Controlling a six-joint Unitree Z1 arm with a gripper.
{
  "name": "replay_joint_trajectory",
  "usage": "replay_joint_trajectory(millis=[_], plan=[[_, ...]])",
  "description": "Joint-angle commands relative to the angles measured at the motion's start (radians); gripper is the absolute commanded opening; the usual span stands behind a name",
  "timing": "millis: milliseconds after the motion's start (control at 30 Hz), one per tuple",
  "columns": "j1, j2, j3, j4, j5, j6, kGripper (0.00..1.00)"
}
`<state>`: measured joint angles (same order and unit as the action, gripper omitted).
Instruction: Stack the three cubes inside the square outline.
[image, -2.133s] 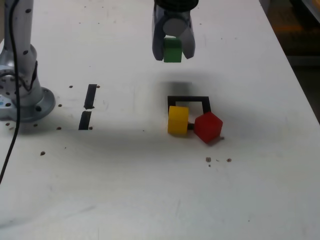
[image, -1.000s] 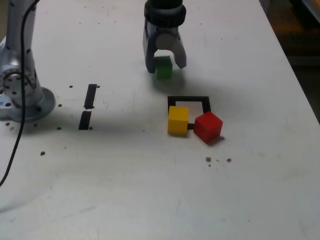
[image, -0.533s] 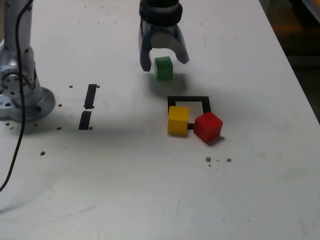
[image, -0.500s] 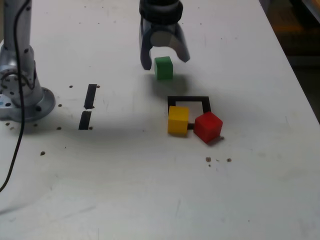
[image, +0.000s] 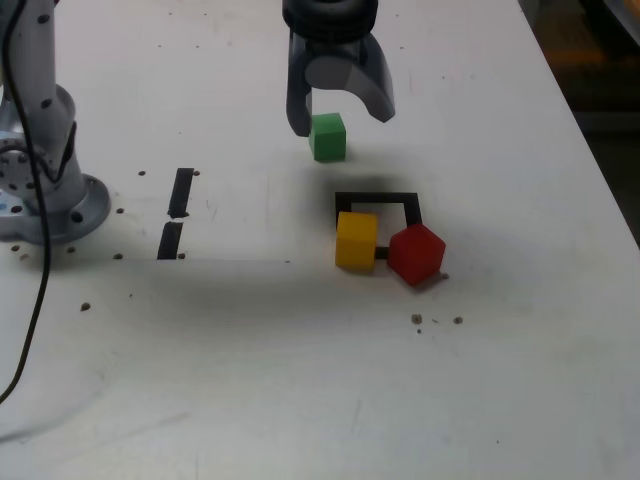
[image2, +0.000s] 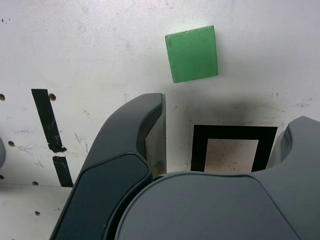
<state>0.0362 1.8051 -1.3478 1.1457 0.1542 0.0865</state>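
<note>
I'm looking down past the gripper (image: 340, 127), and its fingers are standing apart with nothing between them. The green cube (image2: 192, 54) is sitting on the table (image: 230, 350) just beyond the fingertips, outside the gap, showing me a flat top face. The square outline (image2: 235, 132) is lying partly in the gap as the wrist view shows it, below the fingers and clear of them. Farther from the gripper, past the outline's far bar, the yellow cube (image: 356, 241) and the red cube (image: 416, 254) are resting at the outline's near edge in the exterior view, a small space between them, the red one turned cornerwise to the camera.

I'm judging all three to be light, stiff little blocks: nothing that is crushing easily, but smooth-looking enough to be twisting or skating if only one finger is touching. For the yellow one I'm favouring two opposite upright faces, gripping around mid-height with the pads flat. The red one is needing a wrist turn first, since pinching across its corners is risking a spin. Its neighbour is sitting close, so I'm wary of a finger nudging it. The green one is offering clean sides with free table around it, and I'm thinking a modest squeeze is enough.
</note>
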Motion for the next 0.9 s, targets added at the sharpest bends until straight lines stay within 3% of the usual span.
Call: replay_joint_trajectory(millis=[0,300,533,867], plan=[[-0.010,0.011,0.011,-0.013,-0.002,-0.005,0.83],[-0.015,0.039,0.037,-0.048,-0.013,-0.006,0.74],[-0.042,0.061,0.055,-0.088,-0.040,-0.008,0.74],[-0.094,0.086,0.080,-0.163,-0.043,-0.010,0.96]])
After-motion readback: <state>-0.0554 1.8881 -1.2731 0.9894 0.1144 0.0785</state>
